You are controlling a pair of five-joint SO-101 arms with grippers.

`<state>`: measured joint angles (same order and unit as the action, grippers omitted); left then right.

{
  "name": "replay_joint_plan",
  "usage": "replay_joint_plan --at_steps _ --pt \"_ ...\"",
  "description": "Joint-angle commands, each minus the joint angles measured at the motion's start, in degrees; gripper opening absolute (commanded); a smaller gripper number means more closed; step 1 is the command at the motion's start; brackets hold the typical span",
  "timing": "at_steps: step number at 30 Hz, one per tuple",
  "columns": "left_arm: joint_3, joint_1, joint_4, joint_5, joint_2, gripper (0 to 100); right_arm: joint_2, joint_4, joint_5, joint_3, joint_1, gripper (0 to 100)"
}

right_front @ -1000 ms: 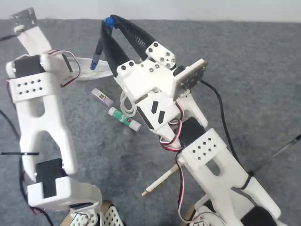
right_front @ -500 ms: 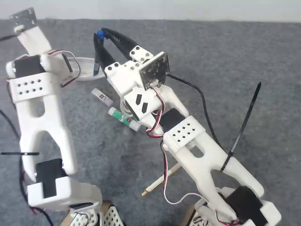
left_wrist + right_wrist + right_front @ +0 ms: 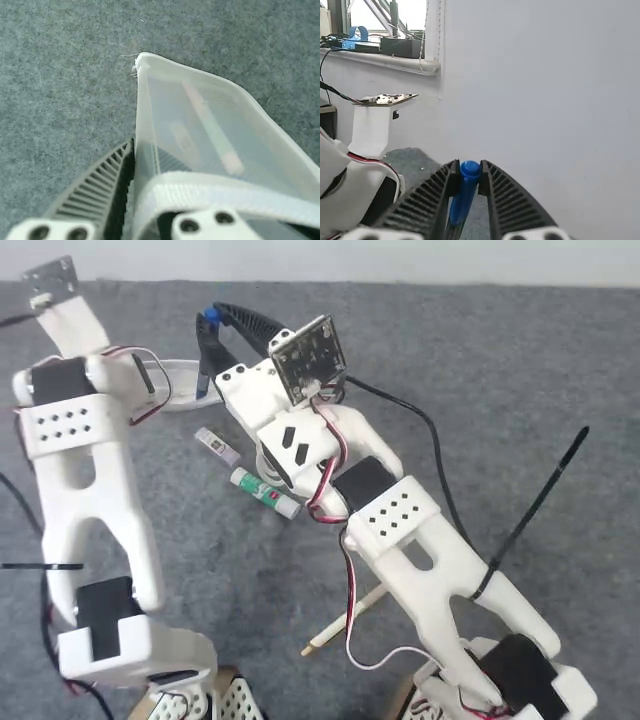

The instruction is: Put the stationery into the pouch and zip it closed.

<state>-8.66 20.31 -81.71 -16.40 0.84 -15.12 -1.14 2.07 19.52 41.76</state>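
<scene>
Nearest, a thin wooden stick (image 3: 328, 638) lies on the grey felt table (image 3: 560, 370) beside the right arm's base. Further in, a green-and-white glue stick (image 3: 265, 493) lies flat, and just beyond it, apart from it, is a small white eraser-like piece (image 3: 217, 446).

Past these, the left gripper (image 3: 134, 155) pinches one edge of the translucent pouch (image 3: 178, 375). Its ribbed jaws are closed on the edge and hold the pouch above the felt. Through the pouch wall a pencil (image 3: 212, 132) with a pinkish end and a small flat item (image 3: 181, 136) show inside.

Farthest, the right gripper (image 3: 212, 320) hangs raised by the pouch, jaws closed tight on a blue pen (image 3: 461, 195). The pen stands close to upright, cap at the fingertips. From the high view its lower end overlaps the pouch; whether it is already inside cannot be told.
</scene>
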Motion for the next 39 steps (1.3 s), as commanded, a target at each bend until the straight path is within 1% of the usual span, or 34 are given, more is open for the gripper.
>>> replay_joint_plan --at_steps 1,3,5,7,9,12,17,31,35,39 --pt "-0.13 -0.35 1.41 -0.7 -0.44 1 -0.48 1.19 0.35 -3.52 -0.4 1.2" --pt "-0.13 -0.35 1.41 -0.7 -0.44 1 -0.48 1.27 0.44 -3.52 -0.4 3.7" --pt "-0.13 -0.35 1.41 -0.7 -0.44 1 -0.66 1.98 0.44 -3.34 -0.4 10.1" --pt "-0.13 -0.35 1.41 -0.7 -0.44 1 -1.01 5.41 0.35 -3.6 -0.04 17.0" --pt "-0.13 -0.35 1.41 -0.7 -0.44 1 -1.1 8.4 0.35 -4.75 1.1 21.4" --pt "-0.13 -0.35 1.41 -0.7 -0.44 1 -1.1 11.91 0.35 -6.33 1.98 20.0" --pt "0.57 -0.35 1.67 -0.7 -0.53 1 -1.1 12.53 0.35 -6.95 2.07 16.6" --pt "0.66 -0.35 1.67 -0.7 -0.53 1 -3.03 13.14 0.44 -6.59 2.24 16.6" --pt "0.66 -0.35 1.67 -0.7 -0.53 1 -5.49 16.66 0.35 -6.95 2.24 16.6" --pt "0.66 -0.35 1.67 -0.7 -0.53 1 -6.29 17.54 0.35 -6.95 2.33 16.6"
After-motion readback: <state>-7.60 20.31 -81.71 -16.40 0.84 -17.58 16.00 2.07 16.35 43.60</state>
